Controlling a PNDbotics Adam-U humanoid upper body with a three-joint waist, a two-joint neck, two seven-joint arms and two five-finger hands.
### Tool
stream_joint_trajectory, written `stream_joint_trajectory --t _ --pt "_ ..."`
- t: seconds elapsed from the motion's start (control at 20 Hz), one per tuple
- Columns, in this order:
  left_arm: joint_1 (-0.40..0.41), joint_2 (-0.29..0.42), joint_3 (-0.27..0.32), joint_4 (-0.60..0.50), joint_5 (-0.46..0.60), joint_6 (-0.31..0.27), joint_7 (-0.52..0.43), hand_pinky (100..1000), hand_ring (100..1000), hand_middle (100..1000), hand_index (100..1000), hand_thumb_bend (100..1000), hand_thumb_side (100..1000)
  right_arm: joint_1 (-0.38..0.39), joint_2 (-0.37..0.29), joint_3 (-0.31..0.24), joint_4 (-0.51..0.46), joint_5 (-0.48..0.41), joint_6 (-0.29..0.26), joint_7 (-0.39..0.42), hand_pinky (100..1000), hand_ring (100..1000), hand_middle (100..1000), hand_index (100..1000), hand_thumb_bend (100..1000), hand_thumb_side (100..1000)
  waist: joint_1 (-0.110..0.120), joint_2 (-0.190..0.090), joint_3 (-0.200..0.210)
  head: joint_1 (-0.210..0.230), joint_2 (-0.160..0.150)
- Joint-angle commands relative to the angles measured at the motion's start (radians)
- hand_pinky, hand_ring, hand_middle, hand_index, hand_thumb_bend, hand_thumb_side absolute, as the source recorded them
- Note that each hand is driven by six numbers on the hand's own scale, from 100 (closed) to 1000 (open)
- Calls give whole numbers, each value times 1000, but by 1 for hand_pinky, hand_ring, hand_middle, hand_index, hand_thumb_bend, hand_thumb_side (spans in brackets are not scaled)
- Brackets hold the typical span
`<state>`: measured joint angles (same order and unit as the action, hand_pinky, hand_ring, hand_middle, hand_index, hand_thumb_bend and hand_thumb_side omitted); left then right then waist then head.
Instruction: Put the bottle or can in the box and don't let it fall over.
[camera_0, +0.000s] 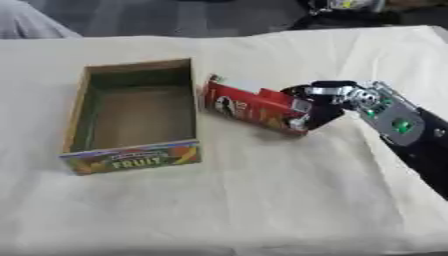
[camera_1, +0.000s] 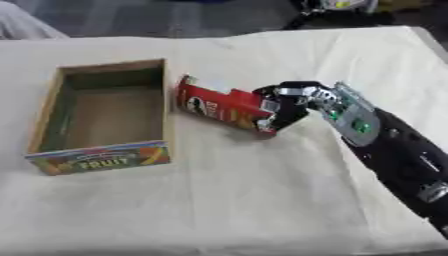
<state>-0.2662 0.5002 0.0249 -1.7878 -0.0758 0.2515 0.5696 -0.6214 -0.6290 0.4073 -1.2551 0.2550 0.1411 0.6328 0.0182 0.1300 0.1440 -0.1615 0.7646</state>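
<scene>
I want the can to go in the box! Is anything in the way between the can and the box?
Only the box's own near wall. The right robot hand grips the red can, tilted, just right of the fruit box. That side wall lies between them, so the can probably has to go up over it.

Counter (camera_0: 262, 200) draped in a creased cream cloth (camera_1: 245, 210) fills most of the view under soft, even light, with grey floor (camera_0: 175, 17) past its far edge and dark, indistinct clutter (camera_0: 350, 15) at upper right.
</scene>
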Motion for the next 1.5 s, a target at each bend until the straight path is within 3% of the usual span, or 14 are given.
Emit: stream_joint_trajectory --t 0.05,0.9,1.1,1.35,1.5 --pt "-17 18 15 -19 -6 -1 6 425 806 804 696 270 548 30 15 60 73 27 19 14 667 1000 1000 1000 100 100 6 5 3 -4 5" --pt "-15 17 19 -22 -9 -4 11 427 805 796 693 273 552 20 46 88 106 90 2 17 632 948 1000 1000 100 100 6 2 2 -5 5" --pt "-13 17 20 -22 -10 -4 11 428 805 795 693 273 552 24 47 80 100 67 8 -9 559 903 918 996 100 100 6 0 0 -7 5" --pt "-13 17 22 -22 -12 -4 12 430 804 793 692 272 553 28 41 78 80 48 21 -83 446 839 859 864 100 100 7 -1 -2 -11 5" --pt "-12 17 24 -23 -13 -4 13 431 804 792 692 271 554 32 38 75 75 37 33 -136 431 793 822 823 100 100 7 -2 -3 -12 5"
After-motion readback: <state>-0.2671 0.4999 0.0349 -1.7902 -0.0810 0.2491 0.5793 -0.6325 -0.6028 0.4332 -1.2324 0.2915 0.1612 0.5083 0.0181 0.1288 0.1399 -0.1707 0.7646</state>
